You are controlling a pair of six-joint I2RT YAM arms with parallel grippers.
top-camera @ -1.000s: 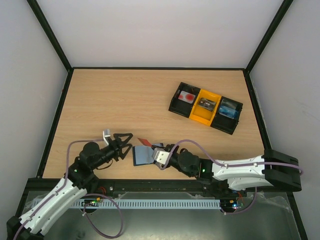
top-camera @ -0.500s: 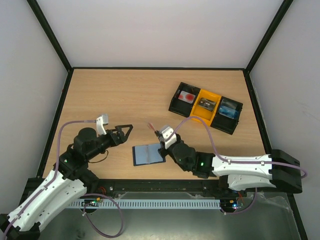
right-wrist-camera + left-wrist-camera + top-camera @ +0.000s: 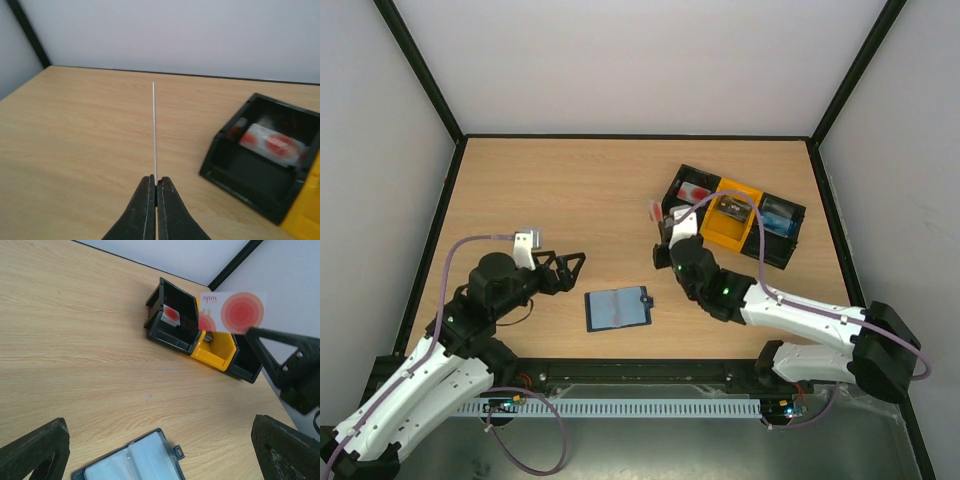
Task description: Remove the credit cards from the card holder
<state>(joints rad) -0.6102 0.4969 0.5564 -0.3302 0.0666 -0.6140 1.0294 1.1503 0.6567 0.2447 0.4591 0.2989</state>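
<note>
The card holder (image 3: 618,309) lies open and flat on the table, its pale blue-grey pockets up; its top corner and tab also show in the left wrist view (image 3: 134,464). My right gripper (image 3: 661,224) is shut on a pinkish-white credit card with a red round spot (image 3: 233,313), held upright in the air just left of the tray. That card shows edge-on in the right wrist view (image 3: 154,127) between the shut jaws (image 3: 156,181). My left gripper (image 3: 570,264) stands open and holds nothing, left of the card holder and a little above it (image 3: 159,442).
A black-and-yellow three-compartment tray (image 3: 783,257) sits at the right back of the table. Its left black compartment (image 3: 227,172) holds a card with a red spot (image 3: 272,143). The other two compartments each hold something too. Black frame rails border the table.
The right gripper lifted the card away from the card holder and carried it back and right to the tray's left end. The left gripper opened fully and drew back to the left.
</note>
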